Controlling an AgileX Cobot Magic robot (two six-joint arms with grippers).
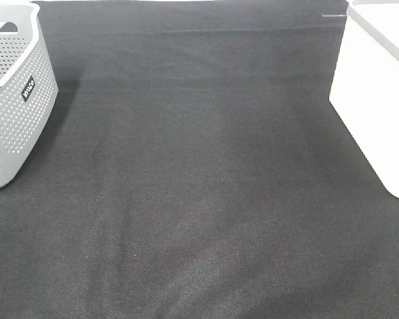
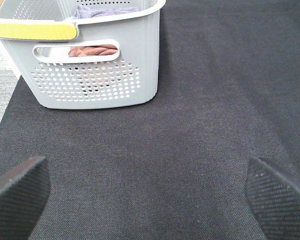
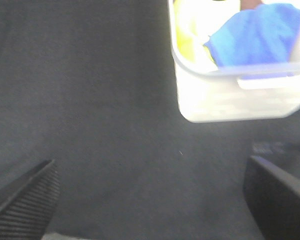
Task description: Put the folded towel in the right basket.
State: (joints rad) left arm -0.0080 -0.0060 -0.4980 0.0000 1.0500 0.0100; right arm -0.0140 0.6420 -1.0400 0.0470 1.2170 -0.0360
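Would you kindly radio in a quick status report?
Both grippers open, empty, above black mat. Blue towel in white right basket. Nothing in the way.

The right tool point(image 3: 150, 200) hangs over the dark woven surface point(image 3: 90, 100), its two ribbed black fingers point(image 3: 25, 200) spread wide apart with nothing between them. Ahead of it stands a white basket point(image 3: 225, 100) on the surface, well clear of the fingers. Inside the basket lie a blue cloth point(image 3: 257, 35) and something yellow point(image 3: 185, 35) beside it, both somewhat blurred.
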